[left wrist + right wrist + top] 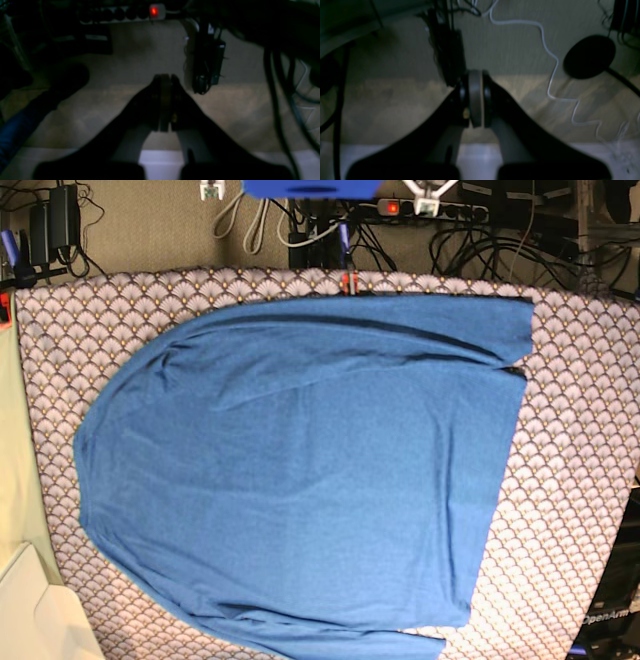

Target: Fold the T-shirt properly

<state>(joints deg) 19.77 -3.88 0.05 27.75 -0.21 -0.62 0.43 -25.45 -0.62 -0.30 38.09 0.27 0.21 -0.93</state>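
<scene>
Base view: we see the T-shirt [300,480] lying spread flat over the table cover [580,480], sleeves seemingly tucked across the body, neither gripper anywhere near it.
Progress: we judge the folding barely started; the body is still one wide sheet, so all the main folds remain.
Left gripper [165,77]: we see its fingers pressed together on nothing, floor beyond the tips and a power strip [125,12] farther ahead.
Right gripper [475,75]: fingers likewise pressed together, empty, with a white cable [552,75] off to one side.
</scene>
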